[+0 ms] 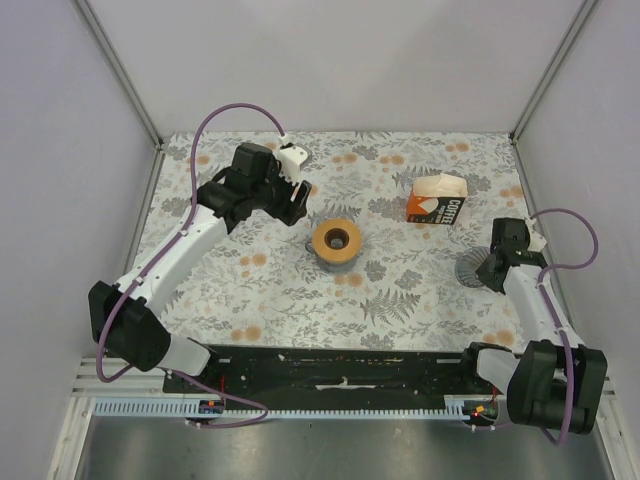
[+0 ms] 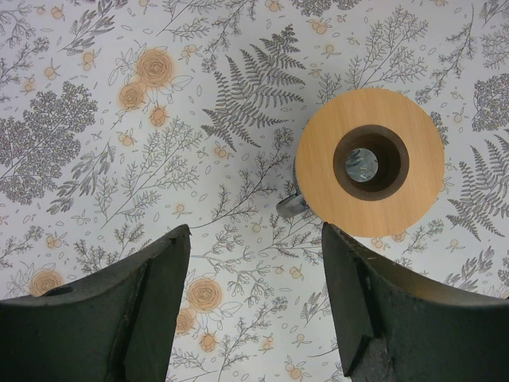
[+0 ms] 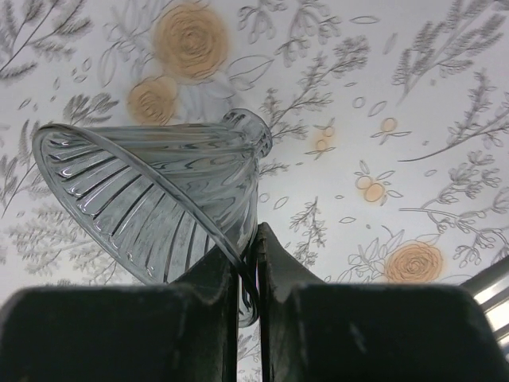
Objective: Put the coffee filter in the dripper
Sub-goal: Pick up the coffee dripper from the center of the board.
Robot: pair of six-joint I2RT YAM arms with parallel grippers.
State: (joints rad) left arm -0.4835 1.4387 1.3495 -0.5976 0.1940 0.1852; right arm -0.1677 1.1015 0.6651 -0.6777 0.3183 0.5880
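The dripper [image 3: 151, 191], a smoky see-through ribbed cone, lies tilted with its wide rim to the left in the right wrist view. My right gripper [image 3: 253, 239] is shut on a thin dark part at its edge; handle or rim, I cannot tell. From above, the dripper [image 1: 473, 270] shows at the table's right with the right gripper [image 1: 497, 262] beside it. My left gripper [image 2: 254, 239] hangs open over bare cloth and holds nothing; from above the left gripper [image 1: 298, 200] is at the back left. The coffee filter is in the open carton at the back right.
A tan ring with a dark hole [image 1: 337, 240] sits mid-table, up and right of the left fingers [image 2: 370, 161] in the left wrist view. An orange, white and black carton [image 1: 437, 200] stands at the back right, its top open and white. Grey walls close three sides.
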